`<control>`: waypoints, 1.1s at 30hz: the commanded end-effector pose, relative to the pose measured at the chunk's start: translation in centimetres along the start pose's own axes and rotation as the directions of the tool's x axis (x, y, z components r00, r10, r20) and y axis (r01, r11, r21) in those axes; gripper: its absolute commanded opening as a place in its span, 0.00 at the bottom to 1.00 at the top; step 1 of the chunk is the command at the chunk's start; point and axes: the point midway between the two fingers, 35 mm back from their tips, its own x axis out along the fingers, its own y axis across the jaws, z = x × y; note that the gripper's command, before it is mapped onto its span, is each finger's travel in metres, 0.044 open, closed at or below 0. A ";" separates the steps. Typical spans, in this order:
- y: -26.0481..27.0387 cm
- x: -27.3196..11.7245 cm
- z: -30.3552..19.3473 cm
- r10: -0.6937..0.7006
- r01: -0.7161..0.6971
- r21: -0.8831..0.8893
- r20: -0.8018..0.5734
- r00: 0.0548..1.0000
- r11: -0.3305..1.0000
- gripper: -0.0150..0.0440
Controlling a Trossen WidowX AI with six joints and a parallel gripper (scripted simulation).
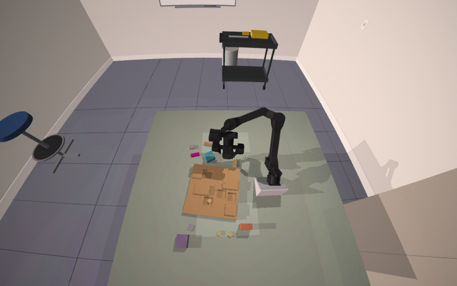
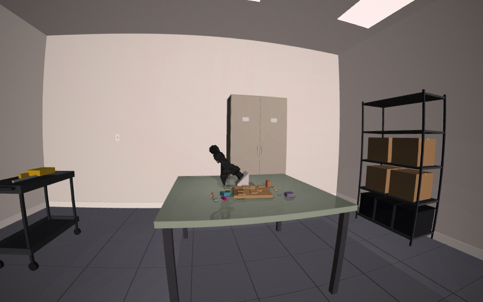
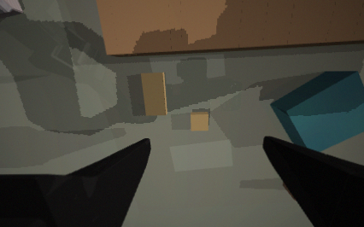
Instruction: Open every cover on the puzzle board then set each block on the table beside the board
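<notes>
My gripper (image 1: pixel 227 157) (image 3: pixel 204 142) is open and empty above the table, behind the board in the top view. A small tan block (image 3: pixel 199 121) lies on the table just beyond the gap between the fingertips in the wrist view. A longer tan block (image 1: pixel 235 163) (image 3: pixel 153 95) stands or lies between it and the puzzle board (image 1: pixel 191 209) (image 2: pixel 252 195) (image 3: pixel 164 19). A tan block (image 1: pixel 209 201) shows in a front well of the board. Wells beside the covers (image 1: pixel 201 190) (image 1: pixel 230 184) stand uncovered; their depths are shadowed. Two tan blocks (image 1: pixel 218 233) (image 1: pixel 230 234) lie in front of the board.
A teal block (image 1: pixel 209 156) (image 3: pixel 335 124) and a magenta block (image 1: pixel 194 154) lie behind the board, near a grey piece (image 1: pixel 191 146) and a light orange piece (image 1: pixel 207 143). An orange block (image 1: pixel 245 226) and a purple block (image 1: pixel 181 241) (image 2: pixel 289 194) lie in front.
</notes>
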 end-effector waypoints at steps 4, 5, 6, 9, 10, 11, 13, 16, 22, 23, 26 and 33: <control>0.2 -2.0 -0.2 -0.002 0.003 0.003 -0.006 1.000 1.000 1.00; 0.2 -2.2 -0.2 -0.003 0.003 0.003 -0.006 1.000 1.000 1.00; 0.2 -2.2 -0.2 -0.003 0.003 0.003 -0.006 1.000 1.000 1.00; -0.3 -2.3 0.4 -0.003 0.003 0.060 -0.003 1.000 0.998 0.87; -0.6 -2.3 0.8 -0.004 0.004 0.098 -0.001 1.000 0.995 0.82; -1.0 -2.3 1.2 -0.004 0.004 0.135 0.001 1.000 0.991 0.78; -1.6 -2.4 2.0 -0.005 0.003 0.210 0.005 1.000 0.978 0.69; -2.5 -2.5 3.2 -0.005 0.002 0.320 0.011 1.000 0.948 0.56; -4.2 -2.7 5.9 -0.006 -0.005 0.525 0.020 1.000 0.851 0.29; -4.4 -2.7 6.4 -0.006 -0.007 0.557 0.021 1.000 0.830 0.25; -5.2 -2.8 7.9 -0.006 -0.011 0.648 0.024 1.000 0.762 0.25; -6.5 -2.9 11.5 -0.005 -0.021 0.825 0.029 1.000 0.565 0.25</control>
